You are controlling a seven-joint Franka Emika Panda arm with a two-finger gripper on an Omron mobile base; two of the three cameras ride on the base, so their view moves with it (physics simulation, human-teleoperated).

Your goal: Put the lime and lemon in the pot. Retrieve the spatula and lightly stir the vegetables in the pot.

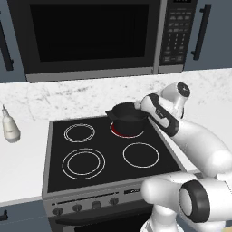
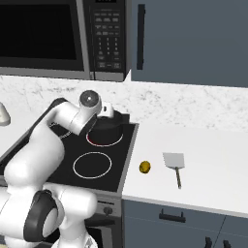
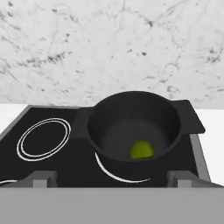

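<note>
Currently, the hand point(image 3: 112, 178) hovered over the small round black pot point(image 3: 134, 131) on the back-right burner, fingers spread wide and empty. Green lime point(image 3: 141, 150) sat inside the pot. Small yellow lemon point(image 2: 145, 167) and flat grey dark-handled spatula point(image 2: 175, 165) lay on the white counter point(image 2: 208, 164), probably not touching.

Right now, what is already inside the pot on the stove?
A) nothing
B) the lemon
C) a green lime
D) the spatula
C: the hand view shows a green lime lying on the bottom of the black pot, while the lemon and the spatula lie on the counter to the right of the stove.
</note>
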